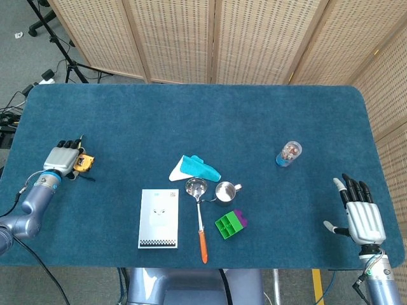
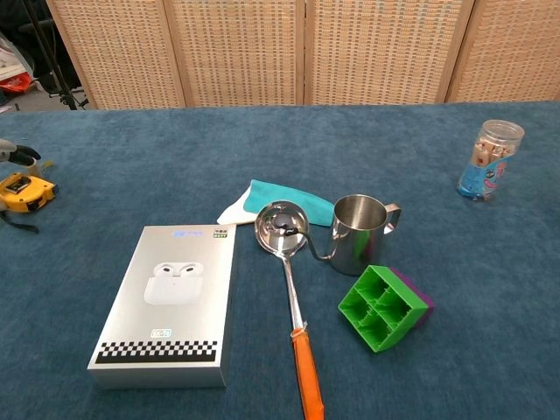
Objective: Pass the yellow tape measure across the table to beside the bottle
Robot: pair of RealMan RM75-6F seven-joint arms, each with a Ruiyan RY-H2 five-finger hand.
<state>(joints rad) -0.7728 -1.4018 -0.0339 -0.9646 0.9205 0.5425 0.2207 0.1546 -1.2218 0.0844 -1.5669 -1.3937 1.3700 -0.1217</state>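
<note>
The yellow tape measure is at the table's left edge, pinched at its left side by the fingers of my left hand. In the chest view only a fingertip shows, just above the tape measure, and its black strap hangs down to the cloth. The clear bottle stands upright far off at the right side of the table. My right hand is held open above the table near the front right corner, holding nothing; the chest view does not show it.
Between tape measure and bottle lie a silver earbuds box, a teal and white cloth, a ladle with an orange handle, a steel cup and a green and purple block. A wicker screen stands behind the blue table.
</note>
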